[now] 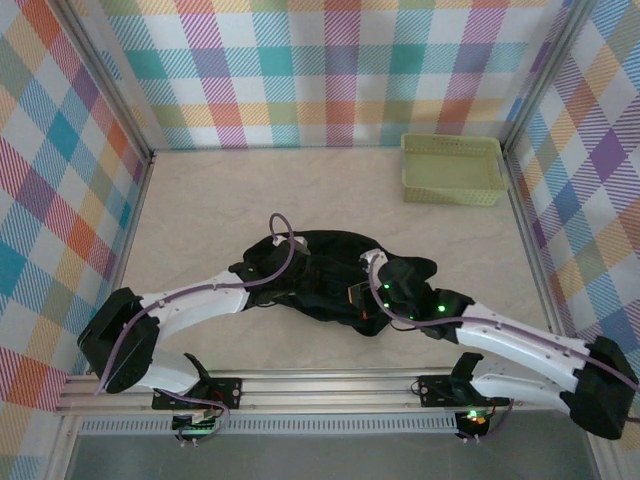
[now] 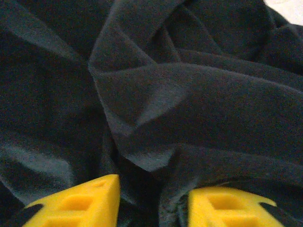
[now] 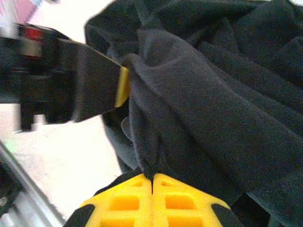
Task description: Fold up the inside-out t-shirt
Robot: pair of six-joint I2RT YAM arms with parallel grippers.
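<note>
Top external: black t-shirt (image 1: 330, 272) lies in a crumpled heap mid-worktop (image 1: 200, 210), nearer the arms than the far wall, well apart from the green basket (image 1: 452, 168) in the far right corner. Both arms reach in, w/ left tool (image 1: 298, 262) on the heap's left part and right tool (image 1: 366, 296) on its near right edge, close to each other. Left wrist: yellow fingers (image 2: 80, 203) stand apart w/ a bunch of cloth in the gap; can't tell if they press on it, so I read it as open around a fold, not yet a grip. Right wrist: fingers (image 3: 123, 204) closed tight together, a thin ridge of fabric pinched in the seam, the left tool's tip just beside the same ridge. Judgement: this is the grab-and-spread step, no fold made, shirt not flat. Next move calls for the left to close on its bunch, then both to lift & draw apart so the cloth opens out flat.
</note>
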